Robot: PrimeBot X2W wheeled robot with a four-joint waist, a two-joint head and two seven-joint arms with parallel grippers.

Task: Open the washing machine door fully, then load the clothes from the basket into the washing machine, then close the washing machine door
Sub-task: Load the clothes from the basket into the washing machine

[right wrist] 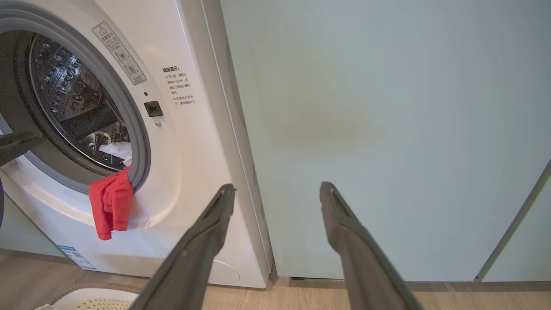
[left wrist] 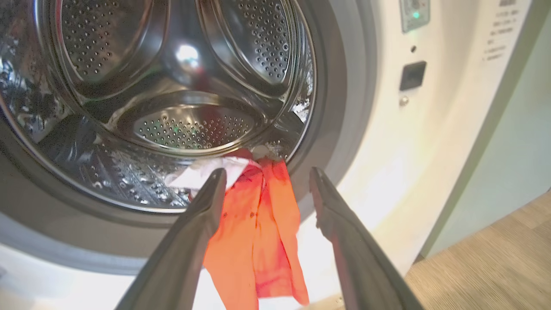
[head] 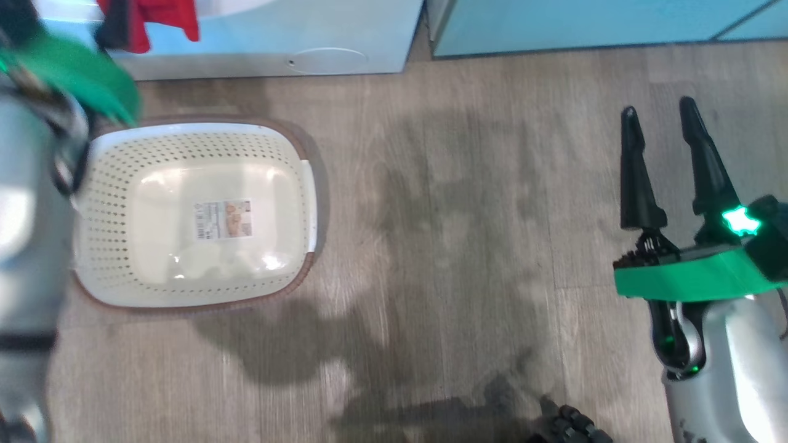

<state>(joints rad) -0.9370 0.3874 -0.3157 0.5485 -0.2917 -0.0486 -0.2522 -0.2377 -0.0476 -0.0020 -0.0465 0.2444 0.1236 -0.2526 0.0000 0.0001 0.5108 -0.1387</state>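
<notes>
We see a grey wood-look floor (head: 468,215) running up to the pale teal cabinet (right wrist: 387,129), which stands directly to the right of the washing machine (right wrist: 185,172) in the right wrist view. The white front-loader's mouth is uncovered, ringed by the grey drum seal (left wrist: 340,107), and the perforated steel drum (left wrist: 189,125) lies open to the left wrist camera.

The basket (head: 111,203) sits on the floor just in front of the machine's base, to the robot's left; its brown rim and cream perforated walls surround a bare bottom bearing the label sticker (head: 223,219).

The left gripper (left wrist: 267,170) is raised to the lower edge of the drum mouth with its jaws spread wide and nothing between them; we cannot tell whether one fingertip touches the cloth behind it. The right gripper (head: 658,106) hangs above bare floor at the robot's right, well apart from the basket; it faces the seam between the machine and the cabinet, its jaws likewise wide apart and holding nothing.

Of the clothes, a red garment (left wrist: 258,241) is draped over the lower right of the seal, partly inside the drum and partly hanging down the white front panel; white fabric (left wrist: 202,172) lies just inside the drum beside it, on the steel lip.
</notes>
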